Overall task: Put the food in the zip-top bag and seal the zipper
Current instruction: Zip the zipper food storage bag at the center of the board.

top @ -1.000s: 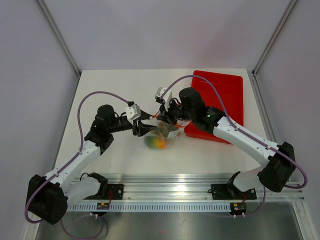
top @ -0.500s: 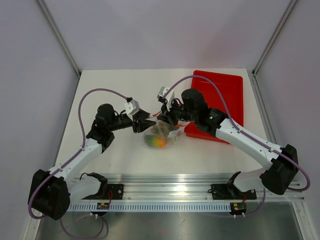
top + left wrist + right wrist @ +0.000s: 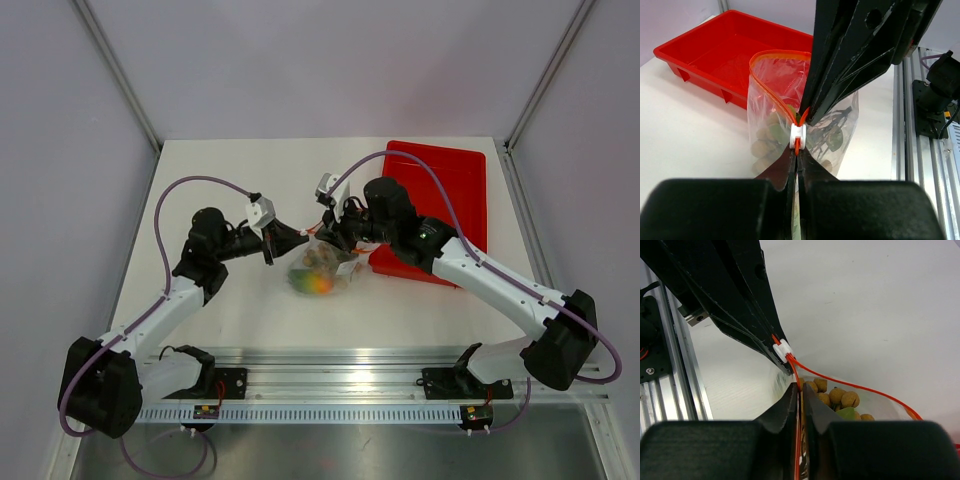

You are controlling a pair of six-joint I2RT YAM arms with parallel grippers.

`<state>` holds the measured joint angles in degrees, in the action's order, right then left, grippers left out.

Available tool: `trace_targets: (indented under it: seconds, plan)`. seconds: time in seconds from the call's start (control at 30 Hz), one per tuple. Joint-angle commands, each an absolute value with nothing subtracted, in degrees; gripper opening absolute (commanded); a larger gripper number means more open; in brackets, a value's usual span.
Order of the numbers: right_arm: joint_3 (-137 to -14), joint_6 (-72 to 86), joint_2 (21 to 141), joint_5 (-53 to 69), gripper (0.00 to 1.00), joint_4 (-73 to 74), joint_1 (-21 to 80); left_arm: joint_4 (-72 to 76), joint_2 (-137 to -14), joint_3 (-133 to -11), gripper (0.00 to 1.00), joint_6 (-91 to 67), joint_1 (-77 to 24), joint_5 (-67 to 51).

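Toy foods (image 3: pixel 765 146) sat inside clear crinkly bag (image 3: pixel 782 85) | your left gripper (image 3: pixel 797 152) clenched orange-red zipper strip (image 3: pixel 780 52) | right gripper (image 3: pixel 800 390): grip couldn't be told | strip gaped toward 12 o'clock, unsealed.

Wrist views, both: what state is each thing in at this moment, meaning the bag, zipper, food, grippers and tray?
zip-top bag: held upright, mouth gaping open.
zipper: unsealed along the visible mouth; white slider at the end by the left gripper.
food: inside the bag.
left gripper: shut on the zipper just below the slider.
right gripper: shut on the zipper.
red tray: flat on the table, behind the bag.
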<state>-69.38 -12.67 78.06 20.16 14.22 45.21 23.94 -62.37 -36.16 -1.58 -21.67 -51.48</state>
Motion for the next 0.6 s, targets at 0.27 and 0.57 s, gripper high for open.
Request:
trace_targets:
  seconds: [0.27, 0.57]
  plan:
    - [-81.3, -25.6, 79.8, 25.6, 0.42, 26.7, 45.3, 27.8, -61.3, -37.7, 0.00, -2.5, -20.8, -55.8]
    - [-91.4, -29.6, 88.0, 30.8, 0.43, 37.0, 45.3, 27.5, -62.5, -39.2, 0.00, -2.5, -20.7, -57.8]
